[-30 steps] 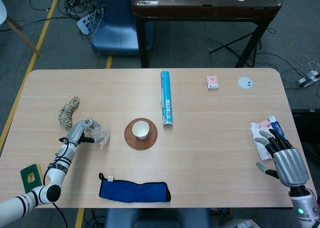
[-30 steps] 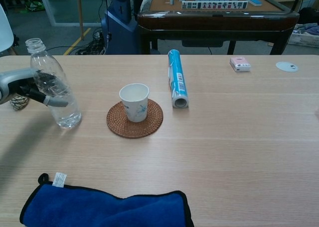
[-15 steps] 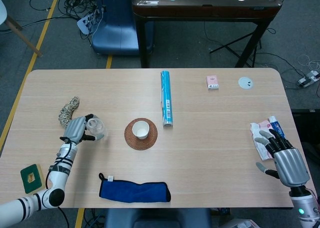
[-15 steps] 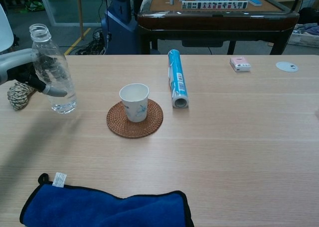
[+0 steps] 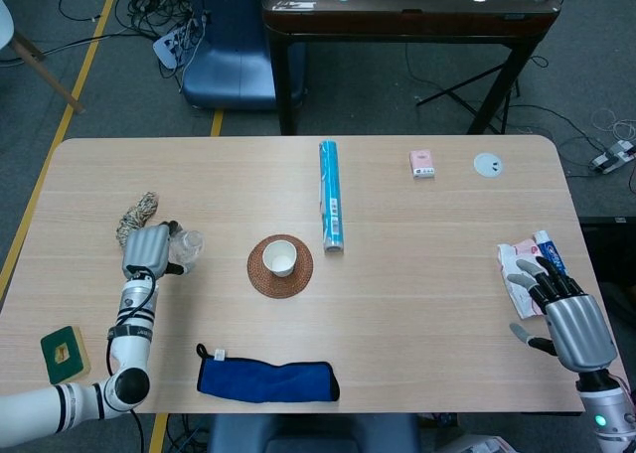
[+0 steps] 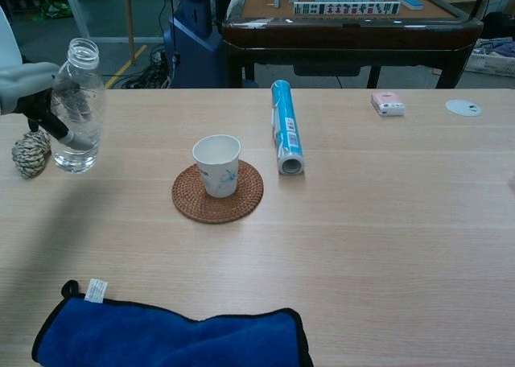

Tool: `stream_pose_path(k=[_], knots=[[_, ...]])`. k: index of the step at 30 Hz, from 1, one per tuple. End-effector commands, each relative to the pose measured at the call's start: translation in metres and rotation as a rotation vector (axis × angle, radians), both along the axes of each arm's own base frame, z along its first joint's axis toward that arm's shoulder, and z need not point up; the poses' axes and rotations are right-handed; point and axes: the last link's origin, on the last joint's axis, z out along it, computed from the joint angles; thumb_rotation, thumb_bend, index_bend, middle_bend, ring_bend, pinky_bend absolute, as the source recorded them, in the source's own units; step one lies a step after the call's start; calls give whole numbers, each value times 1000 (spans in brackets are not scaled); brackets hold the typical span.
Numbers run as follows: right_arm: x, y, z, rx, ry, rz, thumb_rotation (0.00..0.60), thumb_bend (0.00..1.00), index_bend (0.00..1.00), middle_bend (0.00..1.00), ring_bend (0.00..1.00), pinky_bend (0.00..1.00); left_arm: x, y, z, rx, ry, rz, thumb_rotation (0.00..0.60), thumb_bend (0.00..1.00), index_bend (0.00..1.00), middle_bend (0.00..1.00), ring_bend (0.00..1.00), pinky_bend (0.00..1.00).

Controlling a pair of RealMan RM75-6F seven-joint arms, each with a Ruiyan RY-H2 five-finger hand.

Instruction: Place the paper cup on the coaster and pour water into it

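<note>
- Clear thin plastic, uncapped: the water bottle (image 6: 76, 105) is held upright in the air near the desk's (image 5: 417, 264) left edge, just beside a ball of twine (image 6: 30, 153), with only a little water low in it.
- The left hand (image 5: 146, 251) holds the bottle, fingers (image 6: 71, 137) wrapped round its lower body.
- The right hand (image 5: 559, 312) is near the desk's right edge, fingers spread, holding nothing.
- The paper cup (image 6: 217, 165) already sits upright on the woven coaster (image 6: 217, 193) at mid-desk, well apart from the bottle.
- By my reading, the bottle is light and its walls will buckle under a hard squeeze, so a mid-body hold with moderate pressure suits it.
- The cup is light and easily toppled; the neck should tip over its rim without touching it.
</note>
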Motion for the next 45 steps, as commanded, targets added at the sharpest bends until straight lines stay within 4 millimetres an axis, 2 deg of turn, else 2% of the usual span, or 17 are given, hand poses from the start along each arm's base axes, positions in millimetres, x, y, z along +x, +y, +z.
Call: stream_pose_path(k=[1,28,45], knots=[[0,0,0,2,-1,0,600,13,301,204,111,315,12,2,-3,15,31,26,600,132,657,696,461,514],[0,0,1,16,-13,0,600,13,301,204,111,315,30,4,-31,23,345,26,600,133,664,706,469,520],[-2,-1,2,26,-27,-5,600,13,301,204,111,315,56,10,-46,8,448,22,600,133,665,713,470,522]])
